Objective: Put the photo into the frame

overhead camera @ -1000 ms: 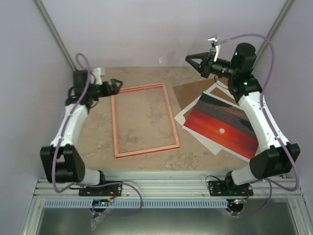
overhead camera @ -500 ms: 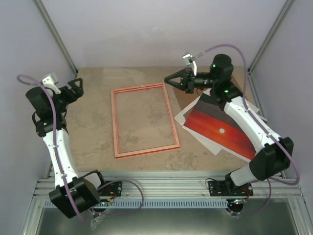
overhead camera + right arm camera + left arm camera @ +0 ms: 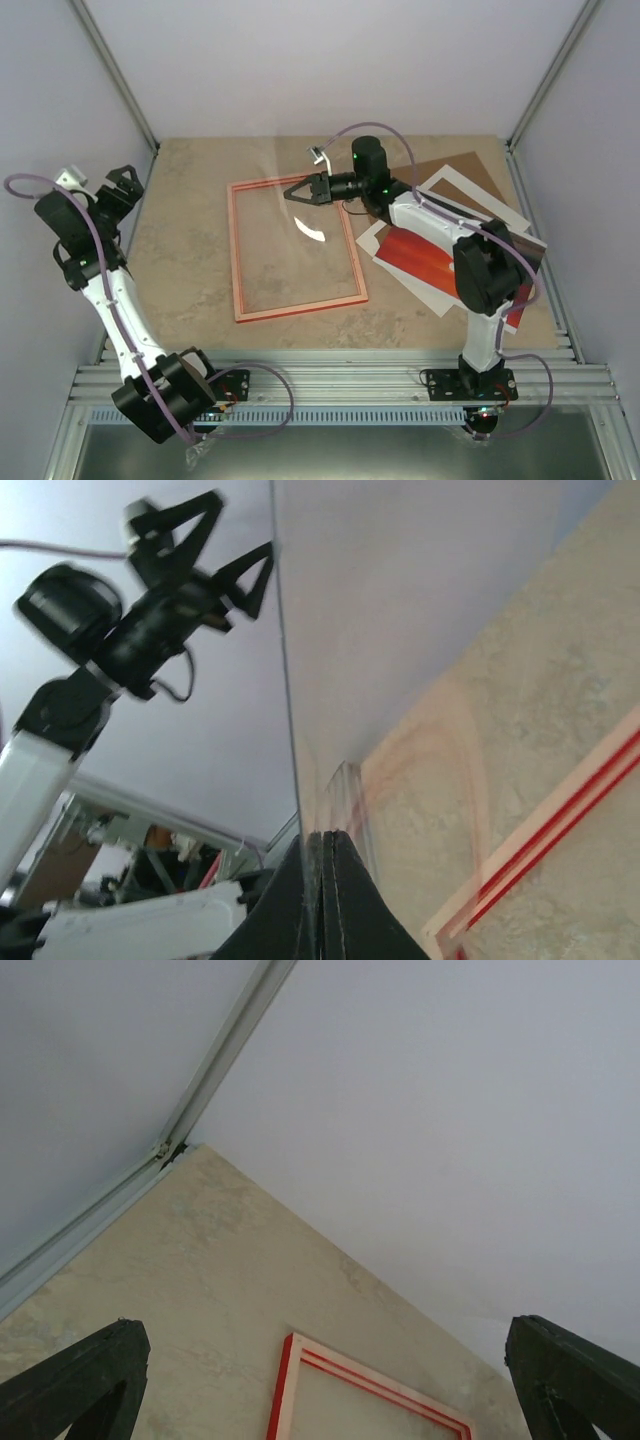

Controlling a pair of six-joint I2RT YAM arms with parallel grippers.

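At centre, top view, frame [image 3: 234, 255]: lies flat; photo [image 3: 425, 262] at its 3 o'clock, not yet inside.
Right gripper [image 3: 290, 196]: closed on clear pane [image 3: 315, 232], over the frame's 12 o'clock rail.
Left gripper [image 3: 128, 180]: wide open, empty, at 10 o'clock.
Left wrist view: only a frame corner, at 6 o'clock.
Right wrist view: pane pinched by its thin edge.
Risk: with so small a hold, the pane can probably swing, slip, or hit the rail.
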